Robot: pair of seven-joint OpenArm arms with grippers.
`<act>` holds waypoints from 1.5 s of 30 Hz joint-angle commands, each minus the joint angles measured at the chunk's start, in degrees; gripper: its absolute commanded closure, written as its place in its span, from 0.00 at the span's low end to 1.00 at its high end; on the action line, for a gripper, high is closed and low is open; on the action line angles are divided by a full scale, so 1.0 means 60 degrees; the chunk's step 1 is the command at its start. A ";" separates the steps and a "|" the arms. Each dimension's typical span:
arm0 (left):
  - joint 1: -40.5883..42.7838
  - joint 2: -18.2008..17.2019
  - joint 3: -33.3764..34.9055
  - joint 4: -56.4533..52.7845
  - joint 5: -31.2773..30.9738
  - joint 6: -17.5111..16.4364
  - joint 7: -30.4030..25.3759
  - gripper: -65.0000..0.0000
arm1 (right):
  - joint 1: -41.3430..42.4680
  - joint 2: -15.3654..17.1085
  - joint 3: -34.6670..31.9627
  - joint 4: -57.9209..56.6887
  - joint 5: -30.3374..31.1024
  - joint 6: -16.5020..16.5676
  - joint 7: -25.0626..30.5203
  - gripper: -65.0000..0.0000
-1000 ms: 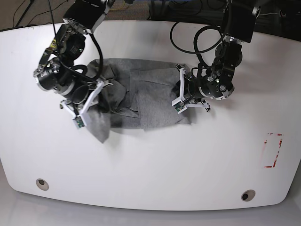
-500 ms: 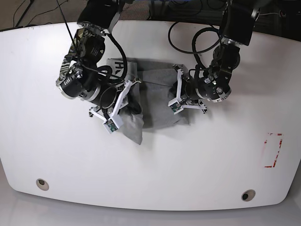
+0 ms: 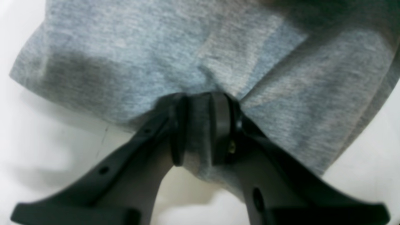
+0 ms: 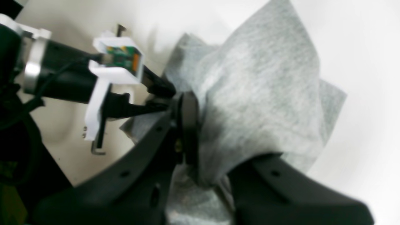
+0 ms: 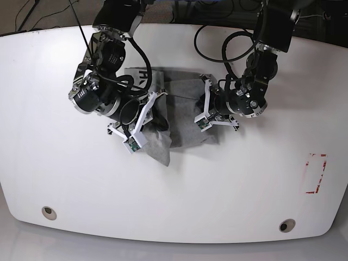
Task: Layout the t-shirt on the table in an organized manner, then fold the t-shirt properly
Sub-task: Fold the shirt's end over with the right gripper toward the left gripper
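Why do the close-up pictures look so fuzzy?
In the left wrist view the t-shirt and the left gripper pinching it are soft and out of focus; the right wrist view smears the right gripper and washes the table out bright; the base view is sharp, its table edges bending.

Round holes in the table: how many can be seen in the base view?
2. One hole is near the front left corner of the table; the other hole is near the front right corner. The arms and t-shirt may hide others.
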 commanded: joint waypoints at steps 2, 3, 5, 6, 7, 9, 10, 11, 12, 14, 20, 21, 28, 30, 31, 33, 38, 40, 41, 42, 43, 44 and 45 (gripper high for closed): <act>0.0072 -0.0031 0.0034 -0.0068 0.0211 -0.0069 0.0520 0.83 | 0.0137 -0.0045 -0.0041 0.0150 0.0261 0.0020 0.0247 0.98; 0.0072 -0.0031 0.0034 -0.0068 0.0211 -0.0069 0.0520 0.83 | 0.0123 -0.0045 -0.0041 0.0150 0.0261 0.0020 0.0247 0.98; 0.0072 -0.0031 0.0034 -0.0068 0.0211 -0.0069 0.0520 0.83 | 0.0108 -0.0045 -0.0041 0.0150 0.0276 0.0020 0.0232 0.98; 0.0072 -0.0031 0.0034 -0.0068 0.0211 -0.0069 0.0520 0.83 | 0.0093 -0.0045 -0.0041 0.0150 0.0276 0.0020 0.0218 0.98; 0.0072 -0.0031 0.0034 -0.0068 0.0196 -0.0069 0.0520 0.83 | 0.0093 -0.0045 -0.0041 0.0150 0.0291 0.0020 0.0203 0.98; 0.0072 -0.0031 0.0034 -0.0068 0.0196 -0.0069 0.0520 0.83 | 0.0079 -0.0045 -0.0041 0.0136 0.0393 0.0020 0.0130 0.98; 0.0072 -0.0031 0.0034 -0.0068 0.0196 -0.0069 0.0520 0.83 | 0.0079 -0.0045 -0.0041 0.0121 0.0569 0.0020 0.0071 0.98; 0.0072 -0.0031 0.0034 -0.0068 0.0196 -0.0069 0.0520 0.83 | 0.0079 -0.0045 -0.0041 0.0062 0.0760 0.0020 0.0027 0.98; 0.0072 -0.0031 0.0034 -0.0068 0.0196 -0.0069 0.0520 0.83 | 0.0079 -0.0045 -0.0041 0.0004 0.0892 0.0020 -0.0002 0.98; 0.0072 -0.0031 0.0034 -0.0068 0.0196 -0.0069 0.0520 0.83 | 0.0064 -0.0045 -0.0026 -0.0172 0.1229 0.0020 -0.0002 0.98; 0.0072 -0.0031 0.0034 -0.0068 0.0181 -0.0069 0.0520 0.83 | -0.0024 -0.0045 -0.0026 -0.0714 0.1360 0.0020 0.0071 0.98; 0.0072 -0.0031 0.0034 -0.0068 0.0181 -0.0069 0.0520 0.83 | -0.0024 -0.0045 -0.0026 -0.0773 0.1360 0.0020 0.0071 0.98; 0.0072 -0.0031 0.0034 -0.0024 0.0167 -0.0069 0.0520 0.83 | -0.0024 -0.0045 -0.0041 -0.0934 0.1668 0.0020 0.0335 0.96; 0.0072 -0.0031 0.0034 -0.0024 0.0167 -0.0084 0.0520 0.83 | -0.0024 -0.0045 -0.0041 -0.1051 0.1829 0.0020 0.0379 0.88; 0.0072 -0.0031 0.0034 -0.0024 0.0167 -0.0084 0.0520 0.83 | -0.0024 -0.0045 -0.0026 -0.1095 0.1917 0.0020 0.0379 0.84; 0.0072 -0.0031 0.0034 -0.0010 0.0167 -0.0099 0.0520 0.83 | -0.0009 -0.0045 -0.0026 -0.1198 0.2181 0.0020 0.0379 0.70; 0.0072 -0.0031 0.0034 -0.0010 0.0167 -0.0099 0.0520 0.83 | -0.0009 -0.0045 -0.0026 -0.1256 0.2606 0.0020 0.0379 0.42; 0.0072 0.0056 0.0034 -0.0010 0.0167 -0.0099 0.0520 0.83 | -0.0024 -0.0045 -0.0026 -0.1271 0.2884 0.0020 0.0379 0.33; 0.0072 0.0115 0.0020 -0.0010 0.0167 -0.0099 0.0520 0.83 | -0.0024 -0.0045 -0.0026 -0.1286 0.3001 0.0020 0.0379 0.30; 0.0058 0.0159 0.0020 -0.0010 0.0167 -0.0099 0.0520 0.83 | -0.0038 -0.0045 -0.0026 -0.1286 0.3104 0.0020 0.0379 0.27; 0.0058 0.0174 0.0005 -0.0010 0.0167 -0.0099 0.0520 0.83 | -0.0038 -0.0045 -0.0041 -0.1286 0.3177 0.0020 0.0379 0.25; 0.0058 0.0174 0.0005 -0.0010 0.0167 -0.0099 0.0520 0.83 | -0.0038 -0.0045 -0.0041 -0.1286 0.3207 0.0020 0.0379 0.22; 0.0058 0.0174 0.0005 -0.0010 0.0167 -0.0099 0.0520 0.83 | -0.0038 -0.0045 -0.0041 -0.1286 0.3221 0.0020 0.0379 0.21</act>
